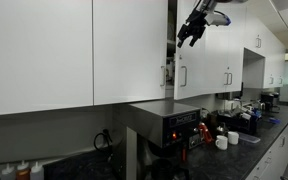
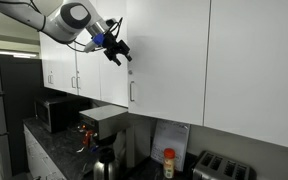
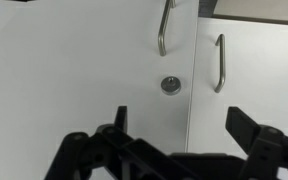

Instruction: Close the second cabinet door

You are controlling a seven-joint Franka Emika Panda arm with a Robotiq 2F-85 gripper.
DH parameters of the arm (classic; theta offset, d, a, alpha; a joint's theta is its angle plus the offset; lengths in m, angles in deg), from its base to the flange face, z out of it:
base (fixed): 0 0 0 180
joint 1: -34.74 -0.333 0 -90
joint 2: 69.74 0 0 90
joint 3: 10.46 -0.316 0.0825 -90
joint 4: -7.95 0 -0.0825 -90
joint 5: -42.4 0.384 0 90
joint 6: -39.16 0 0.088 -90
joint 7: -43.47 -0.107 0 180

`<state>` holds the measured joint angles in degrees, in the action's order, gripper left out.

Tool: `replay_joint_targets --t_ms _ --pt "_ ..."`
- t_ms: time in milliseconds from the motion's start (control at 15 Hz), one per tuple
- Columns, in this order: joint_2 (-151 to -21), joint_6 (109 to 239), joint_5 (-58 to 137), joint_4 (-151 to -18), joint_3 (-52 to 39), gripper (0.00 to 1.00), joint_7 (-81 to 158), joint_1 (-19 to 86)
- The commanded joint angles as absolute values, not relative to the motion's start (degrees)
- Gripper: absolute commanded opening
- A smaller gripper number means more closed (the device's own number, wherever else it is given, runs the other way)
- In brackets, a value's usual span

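The second cabinet door (image 1: 212, 65) is a tall white panel with a short silver bar handle (image 1: 183, 76) at its lower left edge. It also shows in an exterior view (image 2: 169, 60). A dark gap runs along its handle edge, so it stands slightly ajar. My gripper (image 1: 192, 30) is open and empty, close in front of the door's upper part near that edge, as an exterior view (image 2: 117, 50) also shows. In the wrist view my open fingers (image 3: 182, 125) face the door (image 3: 74, 70), its handle (image 3: 164, 35) and a small round lock (image 3: 170, 85). I cannot tell if they touch.
The matching white door (image 1: 129, 50) with its handle (image 1: 165, 75) at the lower right edge adjoins the gap; it also shows in the wrist view (image 3: 254, 70). Below stand a coffee machine (image 1: 169, 125), a microwave (image 2: 54, 112), a thermos (image 2: 106, 160) and a toaster (image 2: 224, 168).
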<state>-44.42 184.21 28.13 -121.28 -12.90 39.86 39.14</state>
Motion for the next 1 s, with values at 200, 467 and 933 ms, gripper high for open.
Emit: replay_joint_targets --t_ms 200,467,933 --pt "-53.30 187.75 27.99 -114.33 -12.28 1.00 45.02 37.83" --pt "-57.27 189.10 27.35 -111.03 -12.24 1.00 46.66 37.73" --pt "-59.70 183.34 30.66 -107.98 -11.91 1.00 48.81 36.45"
